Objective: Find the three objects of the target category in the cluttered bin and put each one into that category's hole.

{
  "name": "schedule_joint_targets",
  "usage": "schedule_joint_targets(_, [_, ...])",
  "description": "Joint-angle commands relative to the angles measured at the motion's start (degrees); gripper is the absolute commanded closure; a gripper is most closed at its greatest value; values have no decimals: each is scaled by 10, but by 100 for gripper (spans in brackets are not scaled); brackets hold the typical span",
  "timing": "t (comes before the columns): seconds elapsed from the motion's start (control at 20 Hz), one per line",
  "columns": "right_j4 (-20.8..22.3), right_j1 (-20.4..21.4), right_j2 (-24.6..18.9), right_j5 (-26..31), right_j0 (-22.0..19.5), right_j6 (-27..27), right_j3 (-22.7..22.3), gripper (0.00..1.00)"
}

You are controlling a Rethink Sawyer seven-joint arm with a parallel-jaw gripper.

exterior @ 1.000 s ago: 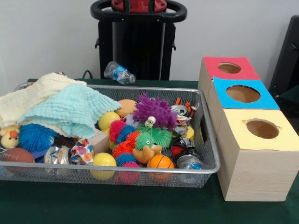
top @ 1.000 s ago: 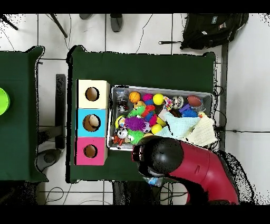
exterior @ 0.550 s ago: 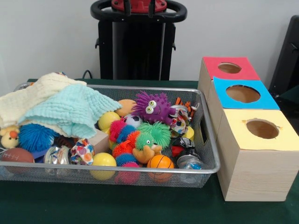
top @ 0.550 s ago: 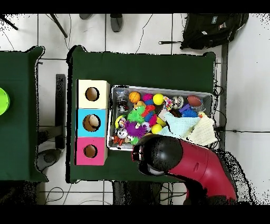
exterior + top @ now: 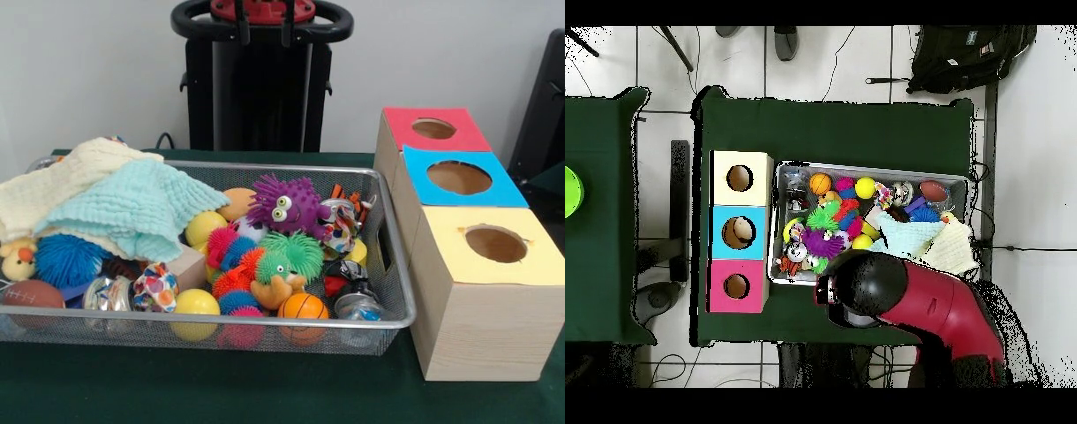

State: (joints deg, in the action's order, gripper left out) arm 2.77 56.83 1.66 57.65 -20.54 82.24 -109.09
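Bin (image 5: 388, 322) of wire mesh sits on the green table (image 5: 221, 393), heaped with cloths (image 5: 115, 203) at its left end, balls and spiky toys mid-way. Boxes (image 5: 481, 300) with round holes stand just beside its right end. Gripper (image 5: 263, 31) shows only tips at the top edge; it is parted. A pale wall (image 5: 88, 71) stands behind.

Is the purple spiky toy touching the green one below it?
Touching. Front view: the purple spiky toy rests on the green spiky toy, with no gap between them.
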Motion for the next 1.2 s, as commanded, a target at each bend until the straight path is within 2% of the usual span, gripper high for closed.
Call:
schedule_joint_targets(0.05, [-16,-29,-5,-43,-12,101,-3,0])
schedule_joint_targets(0.5, [-15,-60,-13,-57,-1,116,25,0])
schedule_joint_targets(0.8, [17,-132,-15,-151,-4,113,69,0])
schedule_joint_targets(0.95, [15,-170,-15,-171,-4,115,98,0])
schedule_joint_targets(1.2, [1,-191,3,-186,14,137,120,0])
